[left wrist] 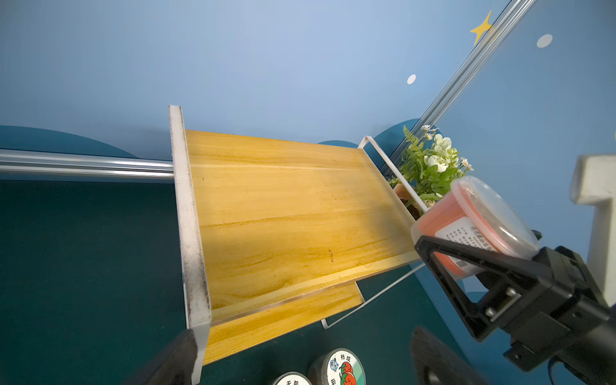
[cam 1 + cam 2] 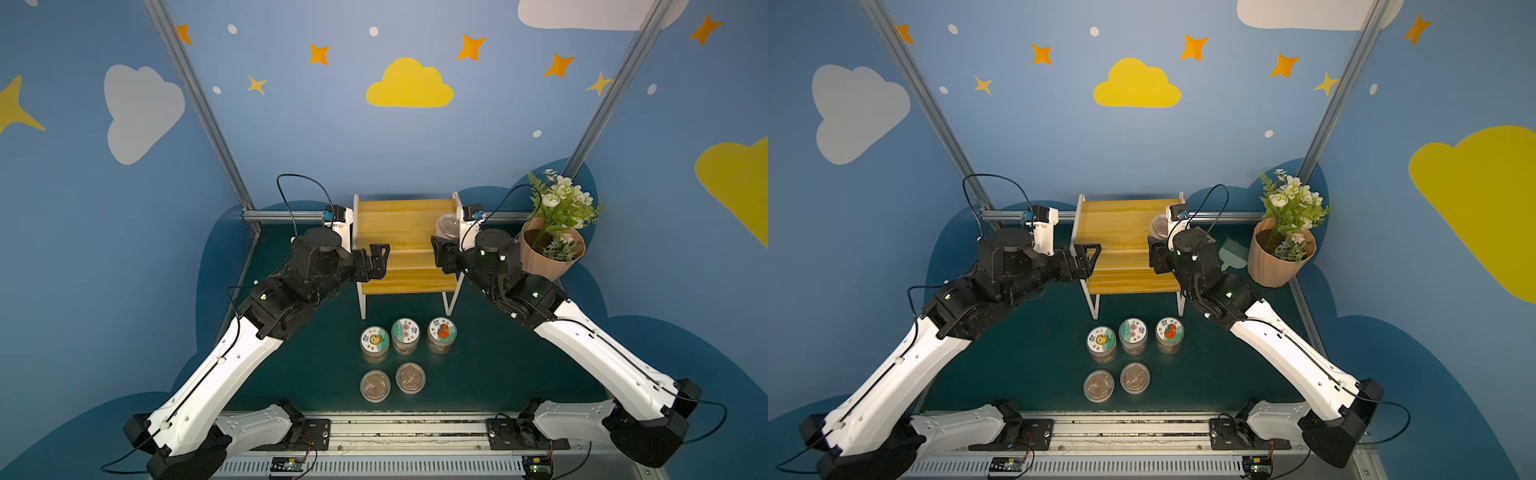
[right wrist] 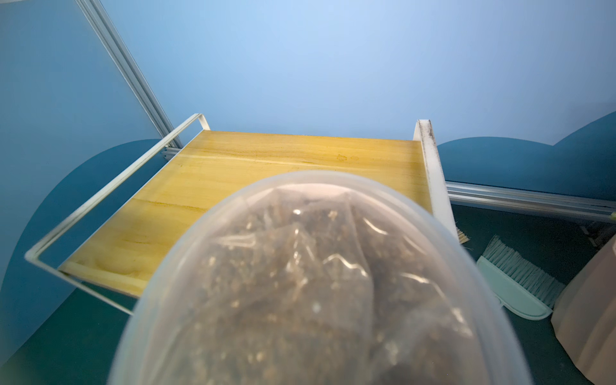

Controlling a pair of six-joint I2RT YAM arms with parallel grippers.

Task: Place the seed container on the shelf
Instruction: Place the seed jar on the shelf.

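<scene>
In both top views the shelf (image 2: 405, 232) (image 2: 1121, 237) stands at the far middle of the dark green bench (image 2: 498, 353). The right fingers (image 2: 437, 251) grip the seed container (image 2: 447, 225) (image 2: 1159, 224) at the right end of the upper plank. The left fingers (image 2: 376, 262) hang at the shelf's left side. Near the shelf stand three labelled jars (image 2: 405, 334), and nearer again two clear-lidded jars (image 2: 375, 385). A flower pot (image 2: 552, 253) sits far right, with a brush (image 2: 1231, 251) between it and the shelf.

The left wrist view shows the left fingers (image 1: 176, 356) spread wide with nothing between them. The seed container (image 1: 466, 220) is tilted and clamped by the right fingers (image 1: 466, 250) just beside the upper plank's right near corner. Whether it touches the plank I cannot tell.

In the right wrist view the seed container (image 3: 300, 283) blocks much of the shelf (image 3: 233, 173).
</scene>
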